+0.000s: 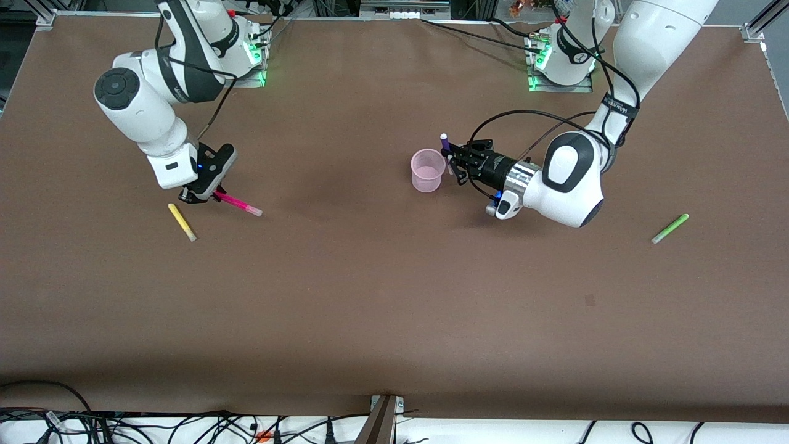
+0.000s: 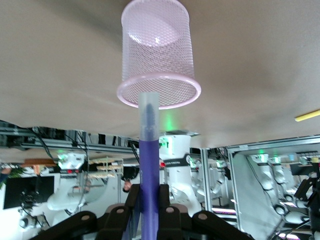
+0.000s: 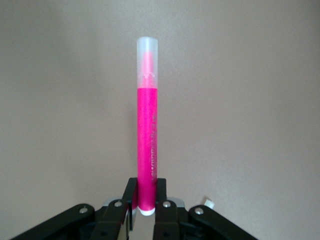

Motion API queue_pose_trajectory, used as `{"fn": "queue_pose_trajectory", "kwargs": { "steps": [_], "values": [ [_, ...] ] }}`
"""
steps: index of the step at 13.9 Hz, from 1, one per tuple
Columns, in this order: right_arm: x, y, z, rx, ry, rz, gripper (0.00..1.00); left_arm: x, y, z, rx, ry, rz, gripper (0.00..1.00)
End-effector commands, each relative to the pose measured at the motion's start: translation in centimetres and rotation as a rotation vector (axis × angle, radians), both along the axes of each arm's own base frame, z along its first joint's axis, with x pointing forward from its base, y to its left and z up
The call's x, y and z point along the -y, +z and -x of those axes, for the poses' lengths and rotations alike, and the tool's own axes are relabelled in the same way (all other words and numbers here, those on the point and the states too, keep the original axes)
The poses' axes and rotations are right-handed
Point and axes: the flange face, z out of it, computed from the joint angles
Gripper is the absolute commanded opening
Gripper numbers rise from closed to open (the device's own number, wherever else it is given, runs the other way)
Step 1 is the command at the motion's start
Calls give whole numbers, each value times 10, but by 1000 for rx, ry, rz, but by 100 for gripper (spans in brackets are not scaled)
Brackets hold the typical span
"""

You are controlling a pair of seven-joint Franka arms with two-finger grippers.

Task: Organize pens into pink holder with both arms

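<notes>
The pink holder (image 1: pixel 428 170) stands upright near the table's middle. My left gripper (image 1: pixel 454 161) is just beside it, toward the left arm's end, shut on the purple pen (image 1: pixel 444 144). In the left wrist view the fingers (image 2: pixel 148 200) clamp the purple pen (image 2: pixel 148 165), and its pale tip is held clear of the holder's rim (image 2: pixel 159 92). My right gripper (image 1: pixel 200 195) is high over the table at the right arm's end, shut on the magenta pen (image 1: pixel 237 203). In the right wrist view it (image 3: pixel 146 192) grips the magenta pen (image 3: pixel 147 135) at its base.
The yellow pen (image 1: pixel 182 222) lies on the table just beside my right gripper, nearer the front camera; it also shows in the left wrist view (image 2: pixel 307 115). The light green pen (image 1: pixel 670 228) lies toward the left arm's end of the brown table (image 1: pixel 370 296).
</notes>
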Motion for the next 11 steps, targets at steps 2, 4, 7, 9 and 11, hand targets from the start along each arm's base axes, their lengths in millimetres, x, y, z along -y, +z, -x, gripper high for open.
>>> {"fn": "queue_pose_trajectory", "kwargs": {
  "steps": [2,4,7,9,11],
  "values": [
    [-11,39,-14,-42,26,34,0,27,-8,6,-34,68,17,0],
    [-19,47,-14,-51,44,44,0,40,-19,10,-37,95,8,0],
    [-24,49,-13,-55,58,51,0,49,-33,13,-31,106,-18,0],
    [-24,49,-13,-57,58,51,0,49,-37,14,-36,107,-20,0],
    [-24,49,-13,-57,58,51,0,48,-42,14,-44,108,-21,0]
  ]
}}
